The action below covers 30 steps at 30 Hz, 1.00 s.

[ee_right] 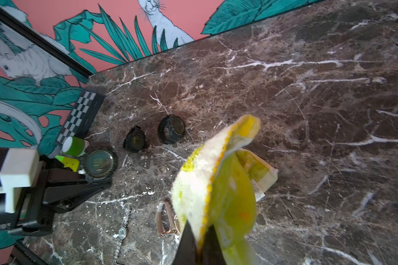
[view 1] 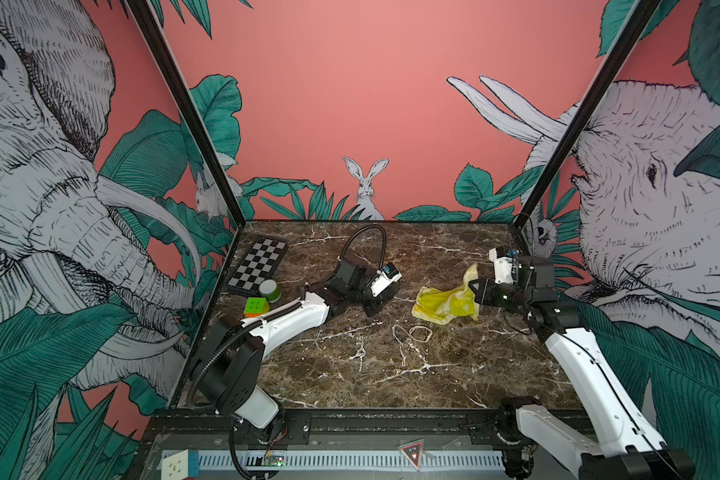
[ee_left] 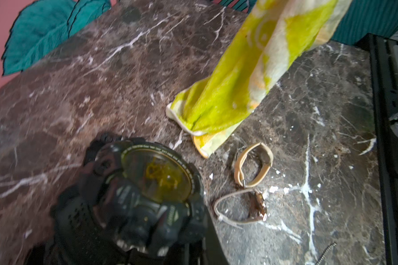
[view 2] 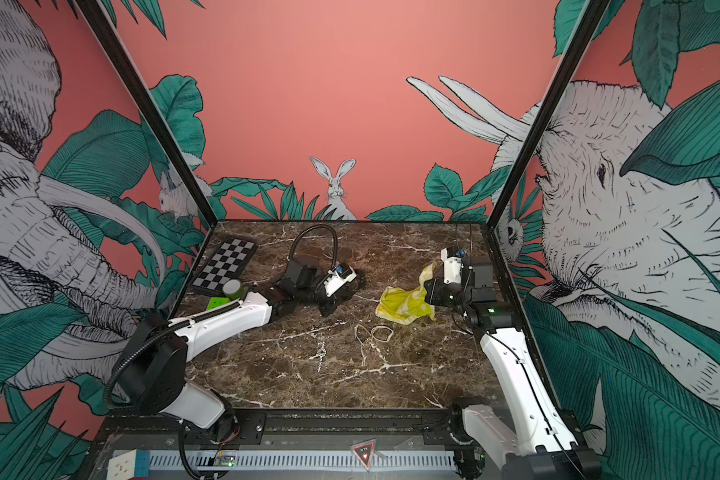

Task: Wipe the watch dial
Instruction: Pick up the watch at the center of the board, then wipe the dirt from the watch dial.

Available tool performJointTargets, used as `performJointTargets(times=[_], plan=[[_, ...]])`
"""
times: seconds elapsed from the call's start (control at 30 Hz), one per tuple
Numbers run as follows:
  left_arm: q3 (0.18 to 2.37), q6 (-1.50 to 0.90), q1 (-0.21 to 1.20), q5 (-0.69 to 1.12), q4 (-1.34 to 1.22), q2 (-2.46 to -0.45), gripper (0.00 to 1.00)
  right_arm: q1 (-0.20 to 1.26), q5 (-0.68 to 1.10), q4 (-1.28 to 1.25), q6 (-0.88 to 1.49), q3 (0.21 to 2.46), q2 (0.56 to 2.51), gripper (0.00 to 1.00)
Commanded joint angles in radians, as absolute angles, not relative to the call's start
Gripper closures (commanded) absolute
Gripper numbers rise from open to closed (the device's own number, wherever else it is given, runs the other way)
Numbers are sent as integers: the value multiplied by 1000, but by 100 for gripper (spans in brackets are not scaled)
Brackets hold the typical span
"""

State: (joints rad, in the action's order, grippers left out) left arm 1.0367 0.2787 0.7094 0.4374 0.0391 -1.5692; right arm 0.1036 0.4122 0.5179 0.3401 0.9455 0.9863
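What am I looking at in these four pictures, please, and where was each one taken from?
It is a two-armed table robot, and each arm ends in a two-fingered hand. The two wide pictures come from one camera pair high up behind the arms' bases, looking over the whole marble table. The two close-ups come from cameras on the arms' wrists. The left hand is shut on a black watch, its dial showing. The right hand is shut on a yellow cloth whose lower end rests on the table. Lying there too are two more black watches, two tan-strap watches, a silver watch, a chessboard, a green roll and a puzzle cube.
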Motion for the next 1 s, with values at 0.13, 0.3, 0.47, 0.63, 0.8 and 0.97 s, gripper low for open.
performJointTargets(times=[0.13,0.3,0.47,0.63,0.8,0.97], plan=[[1174,371,757,568,-32,-1672,100,101,604,310,403,936,1015,100],[1223,373,778,594,-75,-1718,100,100,697,191,466,933,1078,100],[1260,352,785,655,-114,-1755,100,104,755,109,520,932,1134,100],[1299,325,792,660,-156,-1798,100,120,788,29,566,912,1167,100],[1346,310,795,656,-163,-1832,100,147,793,-6,582,908,1179,100],[1369,304,804,654,-152,-1841,100,183,767,18,562,927,1206,100]])
